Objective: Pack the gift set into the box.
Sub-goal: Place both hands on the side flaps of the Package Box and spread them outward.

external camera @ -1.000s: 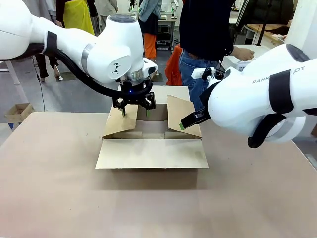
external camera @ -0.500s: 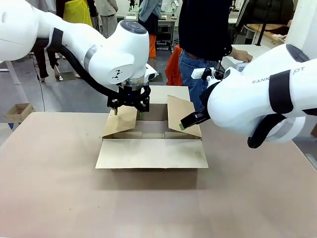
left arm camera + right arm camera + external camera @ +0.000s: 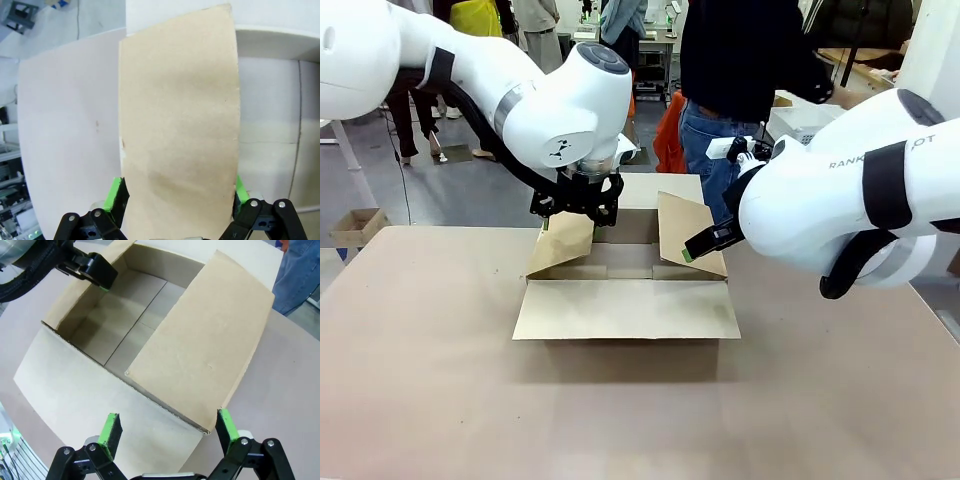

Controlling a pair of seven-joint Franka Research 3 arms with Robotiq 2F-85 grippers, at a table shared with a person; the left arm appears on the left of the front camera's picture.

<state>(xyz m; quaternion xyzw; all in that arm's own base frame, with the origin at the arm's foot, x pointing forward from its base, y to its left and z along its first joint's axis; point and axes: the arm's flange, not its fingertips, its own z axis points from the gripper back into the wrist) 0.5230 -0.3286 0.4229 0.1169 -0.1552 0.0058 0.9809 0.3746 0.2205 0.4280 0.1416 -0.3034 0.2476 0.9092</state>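
Sitting open at the middle of the pale beige table (image 3: 430,380), the brown corrugated cardboard box (image 3: 625,262) has all four flaps unsealed. Its near flap (image 3: 625,310) sticks out above the tabletop and the far flap (image 3: 655,188) stands behind the opening. The left flap (image 3: 563,245) and right flap (image 3: 682,232) both lean up and inward, over the opening.

The left gripper (image 3: 575,214), black with green pads, hangs at the top edge of the left flap, on the far-left side of the box. In its wrist view the flap's brown panel runs up between the two fingers (image 3: 116,196), which stand wide apart, and covers part of each pad. Whether the pads press on the cardboard cannot be told.

The right gripper (image 3: 692,250) sits above the box, just beside the outer face of the right flap. Its wrist view shows the jaws spread wide, with the green pads (image 3: 111,432) flanking the flap's outer face. The flap's lower corner comes close to one pad. Beyond the flap the box's bare cardboard floor shows, with a seam down its middle.

A person (image 3: 735,60) in a dark top and blue jeans stands at the far side of the table, behind the box.
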